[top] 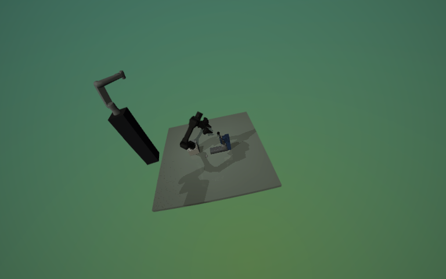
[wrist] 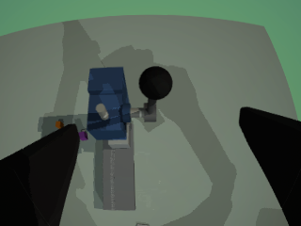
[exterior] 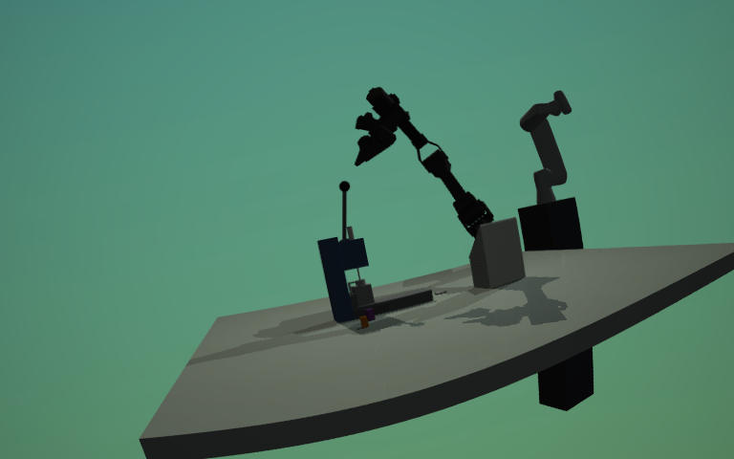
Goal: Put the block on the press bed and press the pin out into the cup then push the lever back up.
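1. Exterior view: the grey block [exterior: 363, 294] [wrist: 119, 142] sits on the dark bed [top: 216, 150] [exterior: 402, 300] [wrist: 118, 179] of the blue press [top: 227, 139] [exterior: 331, 281] [wrist: 107, 80], beneath the thin punch [exterior: 357, 273]. The pin cannot be made out, so exact alignment stays unconfirmed.

2. The gripper [top: 211, 129] [exterior: 356, 144] [wrist: 161, 124] is spread wide with nothing between its fingers, above the press and apart from the lever's ball knob [top: 218, 133] [exterior: 344, 185] [wrist: 155, 83].

3. Handling, as a judgement: the block should be rigid and fairly light, unlikely to crush but easily nudged off line. If it needed regrasping, opposite upright side faces would be best, low enough to avoid the punch.

4. The lever [exterior: 344, 213] stands upright; its smooth knob looks stiff and could slip in a loose pinch, so any contact should be centred on it.

5. In looks, the block is a small, plain, matte box with squared edges, seemingly carrying a paler piece on top, though the dim light makes that uncertain. Orange [exterior: 364, 321] [wrist: 59, 124] and purple [exterior: 370, 314] [wrist: 83, 136] pieces stand beside the press.
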